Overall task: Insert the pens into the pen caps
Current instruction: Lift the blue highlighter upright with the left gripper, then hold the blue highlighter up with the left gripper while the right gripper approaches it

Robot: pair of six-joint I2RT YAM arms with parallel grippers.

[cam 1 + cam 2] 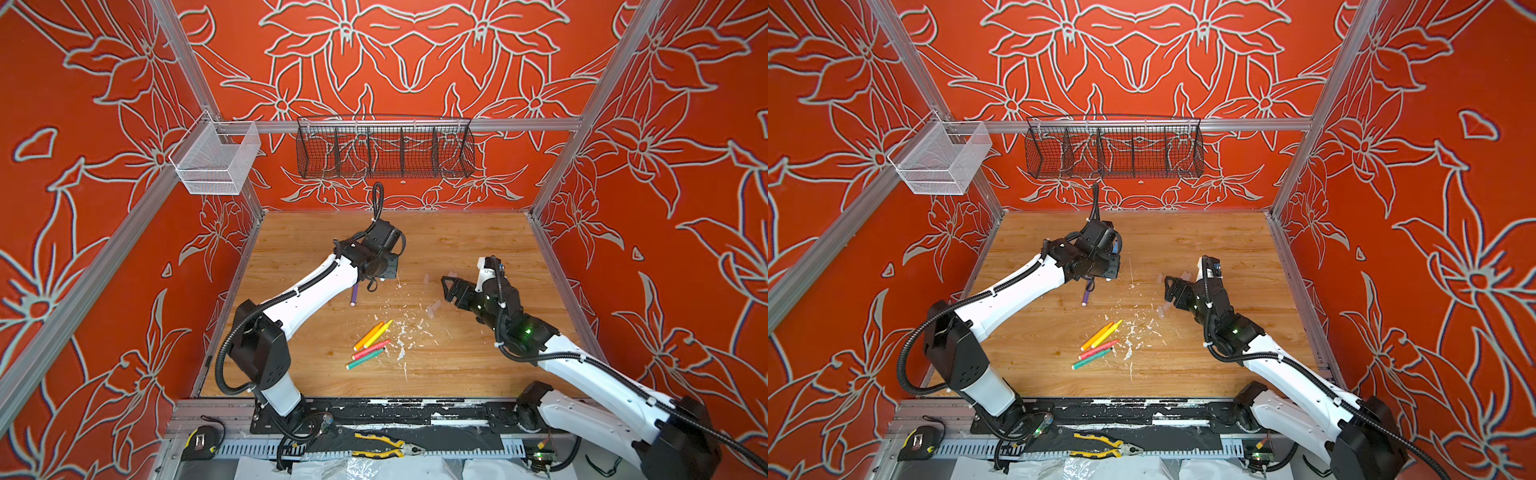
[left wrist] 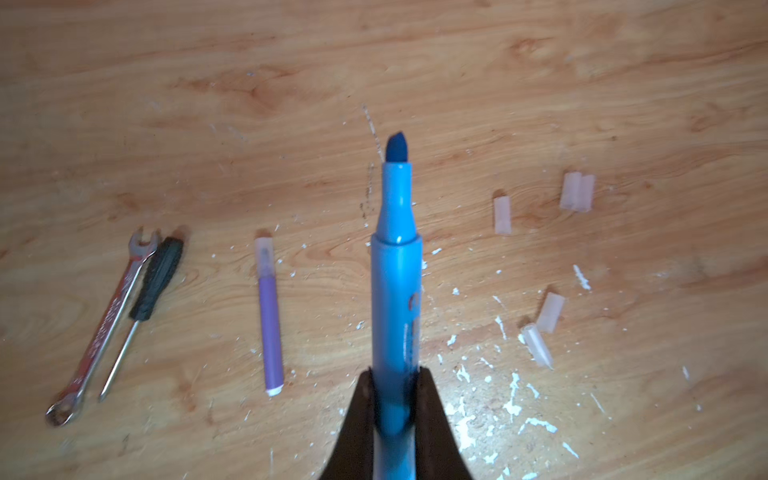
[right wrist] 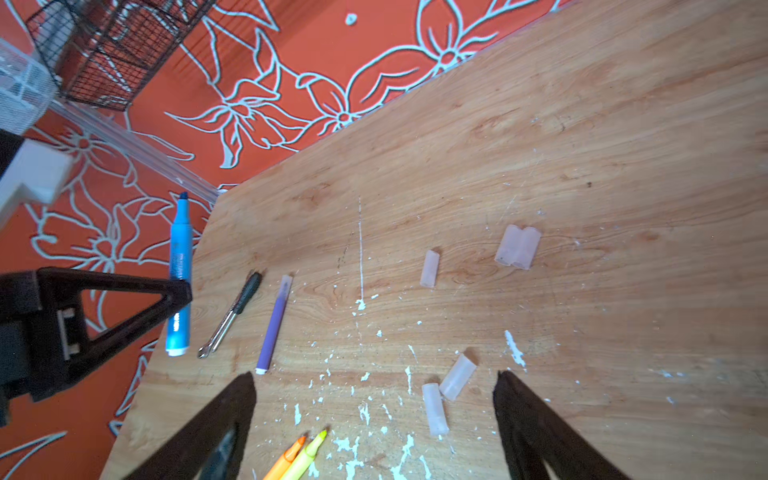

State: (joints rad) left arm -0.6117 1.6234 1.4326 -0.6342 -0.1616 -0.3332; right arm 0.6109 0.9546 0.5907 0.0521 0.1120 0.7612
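My left gripper (image 2: 395, 376) is shut on a blue pen (image 2: 397, 286), which sticks out with its dark tip bare, above the wood. A purple pen (image 2: 270, 320) lies nearby with a clear cap on one end. Several loose pen caps lie to the right: one alone (image 2: 502, 215), a touching pair (image 2: 577, 192) and two more (image 2: 549, 312). My right gripper (image 3: 374, 382) hangs open over the nearer two caps (image 3: 434, 409), touching neither. Orange (image 1: 368, 336), yellow (image 1: 379, 332), pink-red (image 1: 371, 349) and green (image 1: 365, 359) pens lie together, uncapped, near the table's middle front.
A wrench (image 2: 104, 328) and a small screwdriver (image 2: 153, 278) lie beside the purple pen. White flecks (image 1: 401, 332) dot the wood. A black wire basket (image 1: 384, 151) and a white mesh basket (image 1: 216, 160) hang on the rails. Pliers (image 1: 384, 446) and a tape measure (image 1: 199, 442) sit below the table's front edge.
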